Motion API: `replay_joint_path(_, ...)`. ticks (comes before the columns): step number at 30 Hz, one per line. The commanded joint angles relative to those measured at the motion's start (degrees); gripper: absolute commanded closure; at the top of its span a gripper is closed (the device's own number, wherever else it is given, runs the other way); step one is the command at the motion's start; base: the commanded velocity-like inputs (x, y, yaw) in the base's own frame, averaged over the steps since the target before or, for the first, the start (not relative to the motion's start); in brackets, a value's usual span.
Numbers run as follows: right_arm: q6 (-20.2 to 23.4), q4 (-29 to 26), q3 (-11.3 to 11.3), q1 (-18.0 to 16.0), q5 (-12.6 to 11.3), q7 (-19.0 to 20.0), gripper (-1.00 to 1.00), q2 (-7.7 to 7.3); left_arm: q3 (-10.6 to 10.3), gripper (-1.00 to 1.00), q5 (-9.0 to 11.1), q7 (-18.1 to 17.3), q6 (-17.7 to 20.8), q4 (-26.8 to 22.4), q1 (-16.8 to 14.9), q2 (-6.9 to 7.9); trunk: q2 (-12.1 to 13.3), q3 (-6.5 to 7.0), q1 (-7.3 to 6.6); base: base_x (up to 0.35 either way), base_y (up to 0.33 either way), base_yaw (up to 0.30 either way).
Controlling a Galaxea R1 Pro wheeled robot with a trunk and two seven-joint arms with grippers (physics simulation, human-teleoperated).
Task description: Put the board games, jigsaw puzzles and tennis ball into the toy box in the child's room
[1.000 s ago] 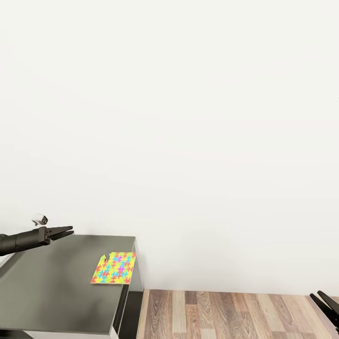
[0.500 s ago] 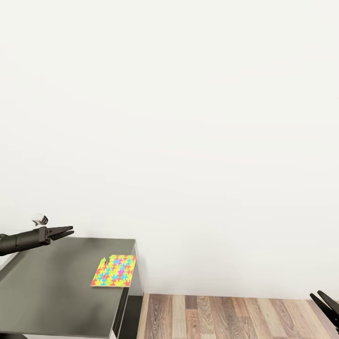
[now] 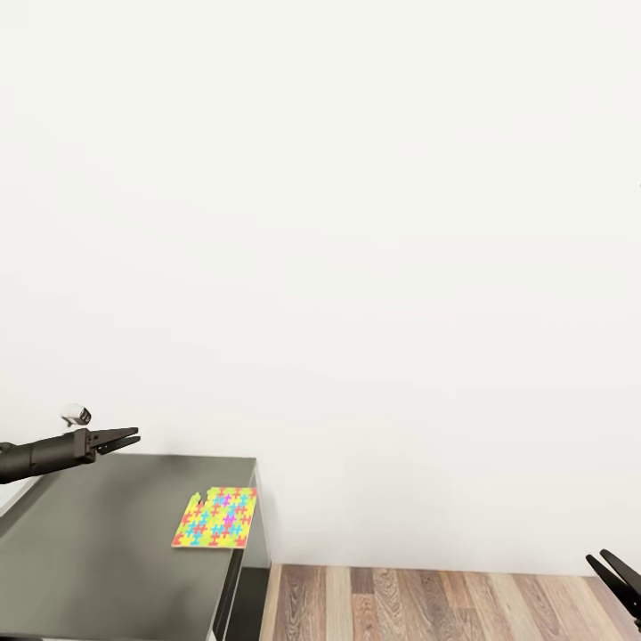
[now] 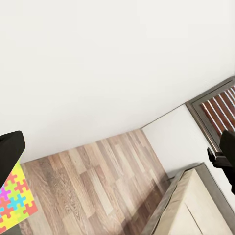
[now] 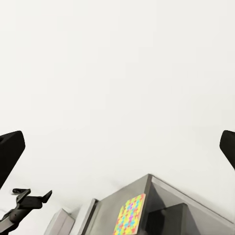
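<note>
One jigsaw puzzle [image 3: 217,517] is lying flat on the dark grey table [image 3: 98,552], right at the top's far corner with its outer side just about flush with the table edge [image 3: 242,545], so at least this piece is not yet in the toy box, and how much else is done cannot be told from here. The left gripper [image 3: 125,437] is hovering above the table's back area, well apart from the puzzle, its fingers spread wide and carrying nothing. The right gripper [image 3: 609,567] is hanging over the wood floor [image 3: 427,605], also parted and empty. A bare white wall [image 3: 374,267] is facing the robot, and beside the table the floor is offering open room
</note>
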Motion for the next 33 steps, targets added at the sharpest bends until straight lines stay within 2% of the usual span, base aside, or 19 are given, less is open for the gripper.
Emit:
replay_joint_path(1,0.5,-0.1,0.0,0.0,-0.4,-0.1,-1.0,-0.01,-0.5,-1.0,0.4,-0.2,0.6,0.0,-0.1,0.05,-0.1,-0.03,0.04,0.0,0.0,0.0)
replay_joint_path(33,0.5,0.0,0.0,0.0,-0.4,-0.1,-1.0,-0.05,-0.5,-1.0,0.4,-0.2,0.6,0.0,-0.1,0.04,-0.1,2.98,0.04,0.0,0.0,0.0)
